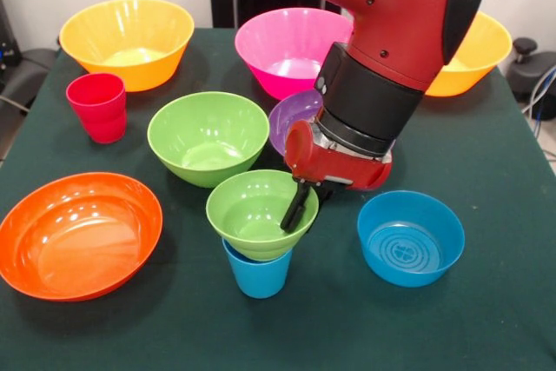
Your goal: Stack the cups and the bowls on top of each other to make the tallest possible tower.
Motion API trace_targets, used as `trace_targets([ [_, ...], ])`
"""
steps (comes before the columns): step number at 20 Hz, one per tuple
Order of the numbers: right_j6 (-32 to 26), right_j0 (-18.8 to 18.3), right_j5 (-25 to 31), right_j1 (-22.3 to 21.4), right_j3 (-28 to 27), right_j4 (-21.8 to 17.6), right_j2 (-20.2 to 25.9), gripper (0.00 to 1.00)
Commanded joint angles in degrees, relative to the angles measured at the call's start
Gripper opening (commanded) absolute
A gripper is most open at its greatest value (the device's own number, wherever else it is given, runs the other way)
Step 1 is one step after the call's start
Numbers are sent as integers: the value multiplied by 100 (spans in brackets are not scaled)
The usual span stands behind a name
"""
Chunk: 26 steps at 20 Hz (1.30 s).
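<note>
One pincer (295, 208) finger inside small green bowl (261, 213), grip perhaps on rim, purple bowl (295, 115) half hidden.

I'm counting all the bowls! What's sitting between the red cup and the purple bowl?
In the front view, the medium lime green bowl sits between the red cup and the purple bowl, upright on the green table.

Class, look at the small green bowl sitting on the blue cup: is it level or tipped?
Tipped. The small green bowl rests on the blue cup with its rim lower on the right, where the gripper reaches inside.
</note>
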Motion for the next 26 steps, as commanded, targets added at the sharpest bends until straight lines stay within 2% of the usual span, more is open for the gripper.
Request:
trace_targets([
  [1, -60, -176, -171, 332, -7, -478, 644, 0],
  [26, -74, -185, -95, 392, -164, -551, 600, 0],
])
